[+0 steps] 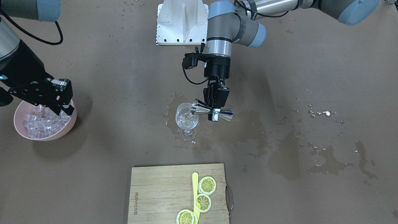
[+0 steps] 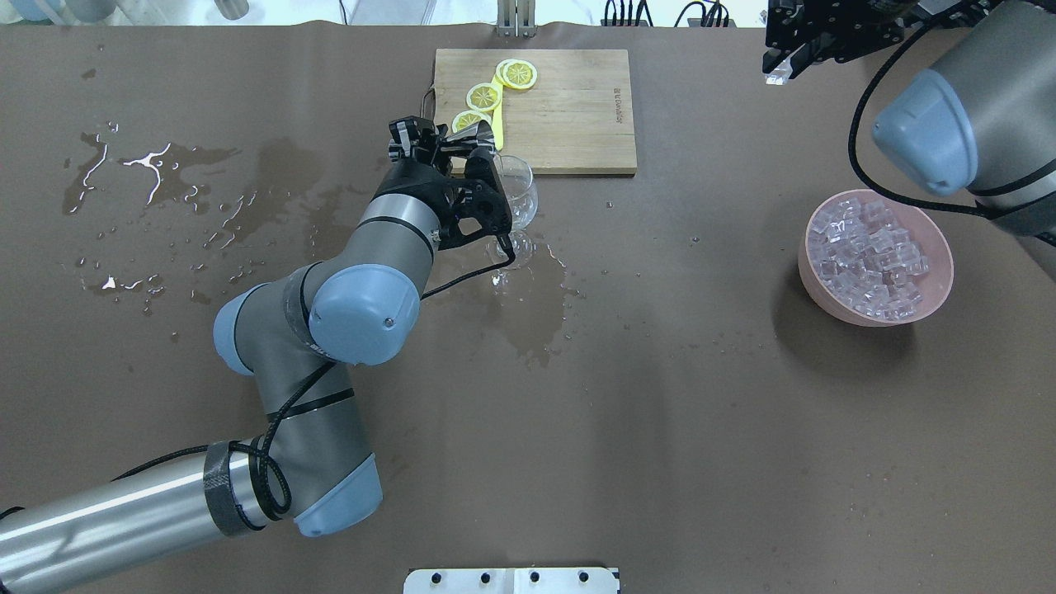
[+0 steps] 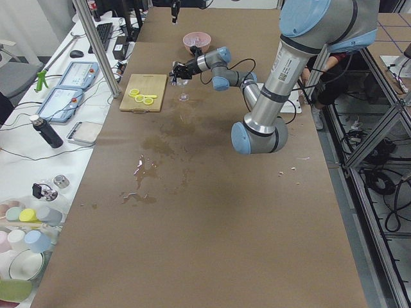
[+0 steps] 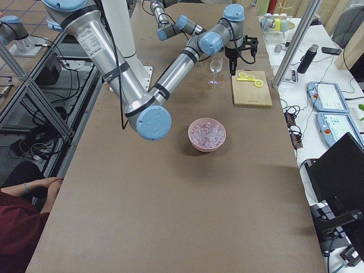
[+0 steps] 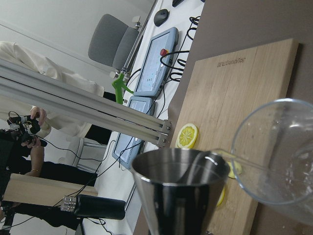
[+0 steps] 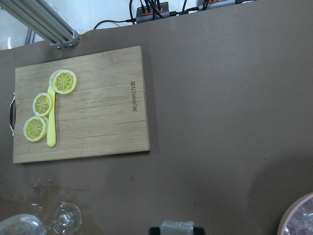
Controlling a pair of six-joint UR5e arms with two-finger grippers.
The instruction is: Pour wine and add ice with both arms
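Left gripper (image 1: 214,109) is clamping a steel double-cone jigger (image 1: 199,109) at its narrow waist, the one section slim enough for two fingers to be closing around. It is holding the jigger rolled onto its side. The open cone is reaching out sideways from the fingers, and its lip is lying over the rim of the wine glass (image 1: 186,119). The glass is standing upright on the table, just below and to one side of the fingertips. This tilt is letting the wine (image 5: 222,155) run as a thin clear thread from the lip into the glass. Lip and rim are sitting close together so that the small measure is not falling outside. Wet patches (image 1: 248,137) are lying on the table covering around the foot of the glass.

Right gripper (image 1: 67,109) is hanging high to one side of the pink bowl (image 1: 21,130), with bare table directly beneath it. Its wrist view is showing only the fingertips' edge, where it appears to be pinching one ice cube (image 6: 178,226). That position is placing it well apart from the left gripper while the pour is running. By this judgement, adding ice is the following step.
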